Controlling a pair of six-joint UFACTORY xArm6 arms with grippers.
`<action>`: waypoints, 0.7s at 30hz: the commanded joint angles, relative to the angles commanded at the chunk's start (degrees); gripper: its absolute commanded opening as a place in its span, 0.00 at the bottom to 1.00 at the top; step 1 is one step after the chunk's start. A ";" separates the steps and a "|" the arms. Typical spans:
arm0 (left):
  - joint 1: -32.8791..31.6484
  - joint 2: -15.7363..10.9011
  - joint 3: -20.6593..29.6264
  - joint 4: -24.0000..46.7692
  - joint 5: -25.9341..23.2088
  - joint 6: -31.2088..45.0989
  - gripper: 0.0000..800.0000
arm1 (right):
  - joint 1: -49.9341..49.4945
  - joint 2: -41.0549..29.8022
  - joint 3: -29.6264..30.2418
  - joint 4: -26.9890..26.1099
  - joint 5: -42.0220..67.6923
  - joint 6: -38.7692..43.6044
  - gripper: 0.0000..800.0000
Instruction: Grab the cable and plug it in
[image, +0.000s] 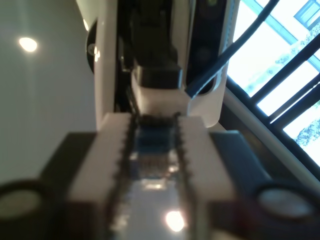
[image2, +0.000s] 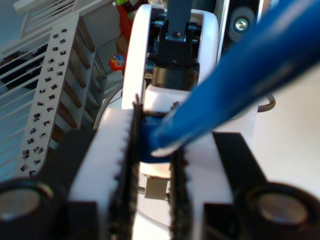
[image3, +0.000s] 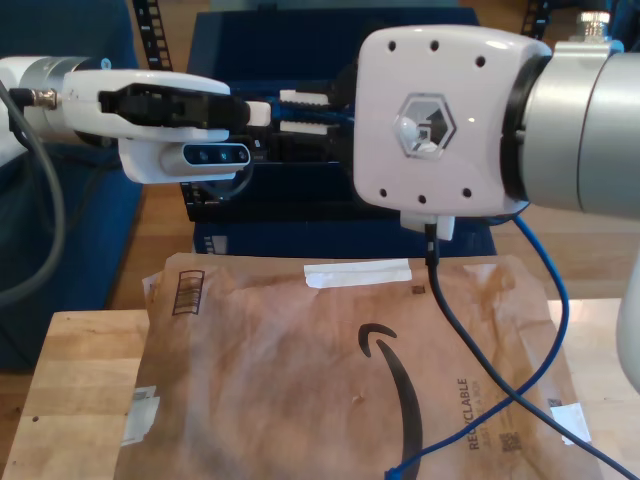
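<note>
My first pincer (image: 154, 150) and my second pincer (image2: 152, 150), each clamped on the cable (image3: 548, 300), hold it above the tabletop (image3: 70, 380), plug ends seemingly kept aligned for mating.

Count: two arms, two grippers, one blue cable, one paper mailer, one tabletop.

You have two white arms meeting above the tabletop (image3: 80, 370) in the exterior view, and two grippers: my first gripper (image: 155, 150) and my second gripper (image2: 155, 145), each with two toothed white fingers (image: 112, 150), four fingers in all. You can count one bright blue cable (image3: 545, 300), with one loose plug end low over the one brown paper mailer (image3: 300, 380). That mailer carries three pale tape strips. One black wire hangs from the nearer arm.
</note>
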 joint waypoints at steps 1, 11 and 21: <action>0.09 0.00 0.35 -1.58 -0.09 0.00 0.45 | 0.00 0.00 0.00 0.00 0.00 0.00 0.00; 5.27 -0.26 -2.81 -2.46 -4.40 -0.70 0.75 | -0.97 3.52 -2.73 -0.35 0.70 7.65 0.00; 16.70 0.44 -14.15 14.68 -10.81 0.53 0.95 | -22.77 9.49 -6.68 -0.09 16.18 7.74 0.00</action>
